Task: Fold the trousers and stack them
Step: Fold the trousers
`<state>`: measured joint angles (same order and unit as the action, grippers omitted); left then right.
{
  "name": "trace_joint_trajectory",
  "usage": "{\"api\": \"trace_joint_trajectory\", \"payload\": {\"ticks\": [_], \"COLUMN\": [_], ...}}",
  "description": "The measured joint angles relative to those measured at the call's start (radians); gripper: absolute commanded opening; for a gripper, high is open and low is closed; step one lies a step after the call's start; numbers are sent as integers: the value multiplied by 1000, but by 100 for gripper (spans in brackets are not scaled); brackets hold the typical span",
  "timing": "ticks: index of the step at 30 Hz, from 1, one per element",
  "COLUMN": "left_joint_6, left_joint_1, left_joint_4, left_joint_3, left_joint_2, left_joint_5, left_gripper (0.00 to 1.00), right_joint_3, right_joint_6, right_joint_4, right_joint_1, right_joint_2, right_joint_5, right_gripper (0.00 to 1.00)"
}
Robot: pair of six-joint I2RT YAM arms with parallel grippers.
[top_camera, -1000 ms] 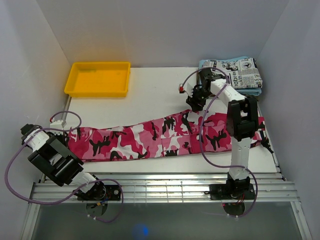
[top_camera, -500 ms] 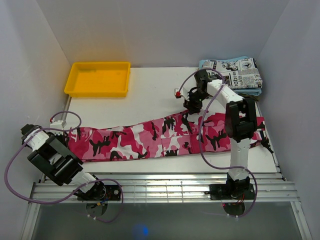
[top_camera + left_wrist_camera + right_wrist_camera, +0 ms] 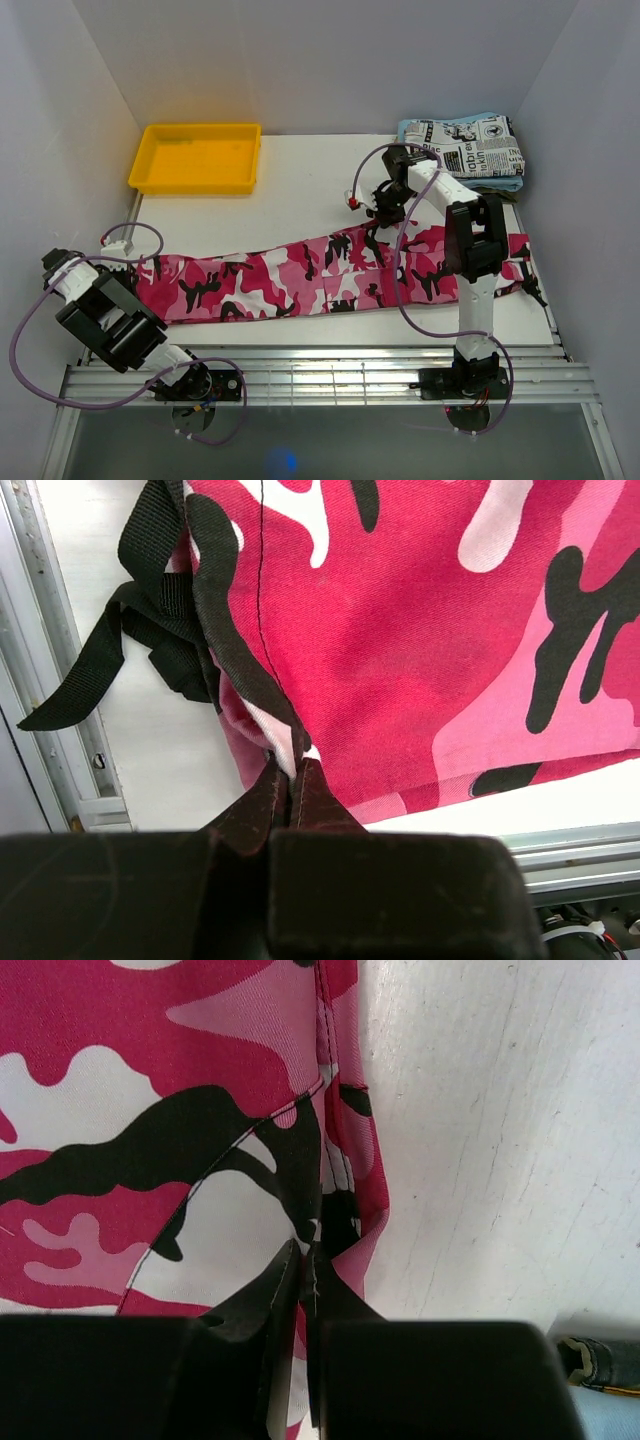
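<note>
Two grippers are both pressed together on cloth. The left gripper (image 3: pixel 290 770) has its fingers closed on the edge of the trousers (image 3: pixel 420 640), pinching a seam where a black patch of the print runs down to the fingertips; a black webbing strap (image 3: pixel 90 675) lies loose on the table just beside that pinch. The right gripper (image 3: pixel 308 1255) likewise has its jaws shut on a raised fold at the border of the trousers (image 3: pixel 120 1110), with bare white table surface right next to it. From above, the left gripper (image 3: pixel 135 258) sits at the left end of the garment, near the table's left edge, and the right gripper (image 3: pixel 378 215) meets the far edge of the garment toward its right end. The trousers (image 3: pixel 290 280) lie stretched out flat across the near part of the table (image 3: pixel 300 190). Well apart from them, a yellow tray (image 3: pixel 200 127) stands in the far left corner, and a newspaper-print garment (image 3: pixel 480 145) rests on a light blue cloth (image 3: pixel 497 185) in the far right corner.
</note>
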<state>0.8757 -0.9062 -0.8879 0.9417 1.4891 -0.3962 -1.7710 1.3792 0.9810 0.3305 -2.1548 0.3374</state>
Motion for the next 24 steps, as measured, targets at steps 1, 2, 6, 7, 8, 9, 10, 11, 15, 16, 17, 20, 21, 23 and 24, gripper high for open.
{"api": "trace_joint_trajectory", "payload": {"ticks": [1, 2, 6, 7, 8, 9, 10, 11, 15, 16, 17, 20, 21, 23, 24], "left_joint_6": [2, 6, 23, 29, 37, 44, 52, 58, 75, 78, 82, 108, 114, 134, 141], "left_joint_1": [0, -1, -20, -30, -41, -53, -66, -78, -110, -112, -113, -113, -113, -115, -119], "left_joint_4": [-2, -4, -19, -23, -25, -26, -26, -25, -24, -23, -20, -21, -24, -43, -64], "left_joint_3": [0, 0, 0, 0, 0, 0, -2, -5, -32, -39, -45, -52, -52, -50, -41], "left_joint_2": [-5, -11, -49, -60, -69, -76, -79, -79, -50, -34, -17, 30, 40, 42, 38], "left_joint_5": [-1, -3, -11, -11, -11, -11, -11, -12, -11, -10, -11, -10, -11, -18, -35], "left_gripper": [0, 0, 0, 0, 0, 0, 0, 0, 0, 0, 0, 45, 50, 65, 68], "right_joint_3": [0, 0, 0, 0, 0, 0, 0, 0, 2, 2, 4, 19, 24, 39, 48], "right_joint_6": [3, 6, 14, 16, 17, 18, 19, 20, 20, 20, 20, 20, 21, 21, 21], "right_joint_4": [2, 3, 10, 11, 13, 14, 15, 15, 16, 16, 15, 12, 12, 5, 2], "right_joint_1": [0, 0, -10, -15, -23, -31, -40, -50, -74, -76, -76, -75, -75, -75, -75], "right_joint_2": [0, 0, 8, 13, 17, 21, 25, 26, 27, 27, 26, 25, 24, 23, 23], "right_joint_5": [-2, -2, -1, -1, -1, -1, -2, -2, -1, -1, -2, -9, -14, -24, -27], "right_gripper": [8, 8, 8, 8, 8, 8, 8, 8, 8, 8, 8, 8, 8, 8, 8]}}
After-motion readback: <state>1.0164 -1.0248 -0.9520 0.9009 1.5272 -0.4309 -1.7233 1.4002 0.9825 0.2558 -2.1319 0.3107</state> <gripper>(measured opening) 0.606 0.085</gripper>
